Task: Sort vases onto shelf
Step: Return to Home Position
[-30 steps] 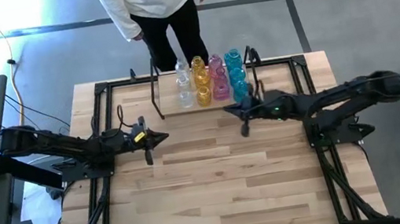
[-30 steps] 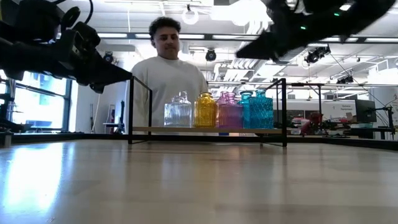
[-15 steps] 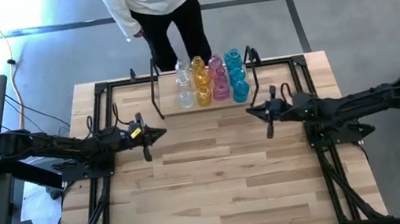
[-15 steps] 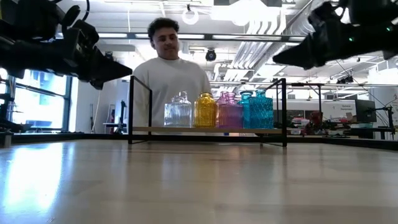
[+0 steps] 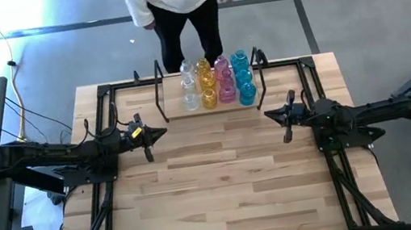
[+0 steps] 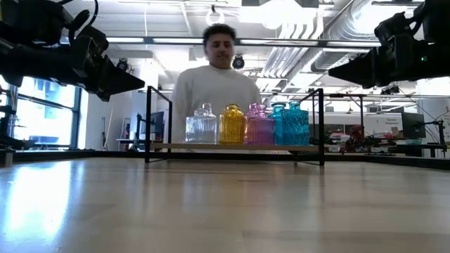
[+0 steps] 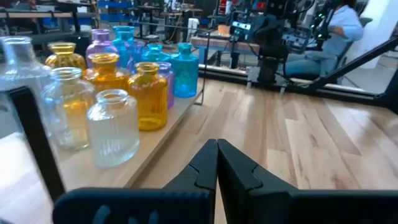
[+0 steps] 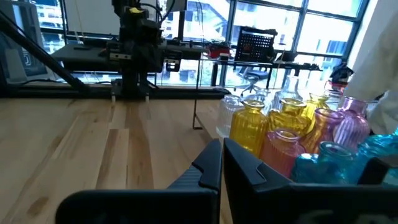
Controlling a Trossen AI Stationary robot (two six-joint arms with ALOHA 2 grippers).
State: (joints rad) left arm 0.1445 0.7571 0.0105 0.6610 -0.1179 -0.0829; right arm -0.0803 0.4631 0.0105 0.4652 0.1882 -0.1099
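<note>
We're counting twelve vases (image 5: 206, 82) on the shelf (image 5: 176, 109), upper centre: three each clear, amber, pink, cyan. Left hand (image 5: 161, 131) and right hand (image 5: 269, 114) are hovering mid-frame, both pressed together.

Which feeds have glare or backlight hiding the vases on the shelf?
Low view: ceiling lights and the window silhouette the left gripper and right gripper, and the tabletop shows a pale sheen at left, yet the vases stay visible. Right wrist view: bright windows behind the vases. High view: even light, no glare on the shelf.
</note>
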